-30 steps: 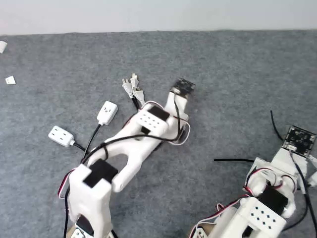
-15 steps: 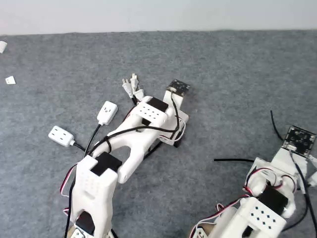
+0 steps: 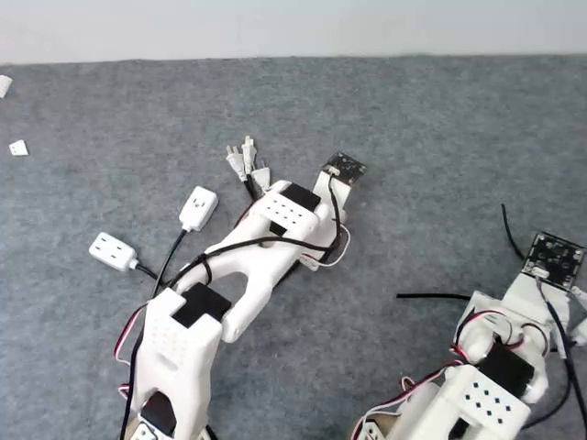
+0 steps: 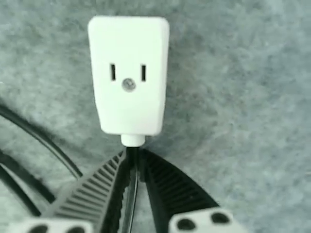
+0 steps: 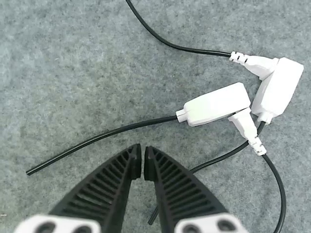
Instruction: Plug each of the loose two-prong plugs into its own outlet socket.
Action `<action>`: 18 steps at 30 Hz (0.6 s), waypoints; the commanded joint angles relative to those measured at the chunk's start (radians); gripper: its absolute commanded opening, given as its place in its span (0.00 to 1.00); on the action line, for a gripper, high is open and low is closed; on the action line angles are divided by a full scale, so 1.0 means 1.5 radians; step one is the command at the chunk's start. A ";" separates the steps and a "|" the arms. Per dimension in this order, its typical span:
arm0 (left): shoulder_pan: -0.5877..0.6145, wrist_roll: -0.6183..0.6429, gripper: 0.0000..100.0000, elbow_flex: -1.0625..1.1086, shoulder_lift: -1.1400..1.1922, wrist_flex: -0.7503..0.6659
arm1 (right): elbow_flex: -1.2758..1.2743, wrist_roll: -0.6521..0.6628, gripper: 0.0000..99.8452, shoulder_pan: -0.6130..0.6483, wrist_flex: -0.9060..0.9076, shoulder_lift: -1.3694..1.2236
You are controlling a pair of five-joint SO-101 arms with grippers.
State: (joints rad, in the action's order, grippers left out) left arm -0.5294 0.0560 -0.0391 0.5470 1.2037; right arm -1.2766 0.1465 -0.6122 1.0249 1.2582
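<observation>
Several white two-prong plugs (image 3: 246, 163): light, rigid; grasp the bodies.
Left tool (image 4: 132, 158): clamped on black cord (image 4: 130, 148) of white plastic outlet socket (image 4: 129, 73).
Right tool (image 5: 142, 162): closed, empty.

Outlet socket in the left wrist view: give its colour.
White plastic outlet socket; clearest in left wrist view.

Both of my arms are built from white moulded plastic, the left arm (image 3: 257, 275) and the right arm (image 3: 481, 399) alike. Black box-shaped servo motors (image 3: 194, 306) are set into the joints. Some of the white shells carry rows of small dark holes. Thin black, red and white wires (image 3: 323, 259) loop loosely from link to link. A small dark square circuit board (image 3: 344, 167) caps each wrist. My left claw (image 4: 132, 158) and right claw (image 5: 142, 158) have black ribbed, wedge-shaped fingers on white bases with dark screw holes.
</observation>
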 commanded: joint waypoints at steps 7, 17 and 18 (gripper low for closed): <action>-0.027 0.109 0.01 -0.003 -0.144 0.012 | 0.003 0.003 0.01 0.006 -0.015 0.009; -0.045 0.277 0.01 0.381 -0.394 -0.367 | 0.003 0.005 0.01 0.006 -0.015 0.009; -0.052 0.278 0.01 0.414 -0.419 -0.385 | 0.003 0.005 0.01 0.006 -0.015 0.009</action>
State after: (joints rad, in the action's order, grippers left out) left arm -0.5785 0.4534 0.4365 0.0606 0.8078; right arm -1.2766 0.1465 -0.6122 1.0249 1.2582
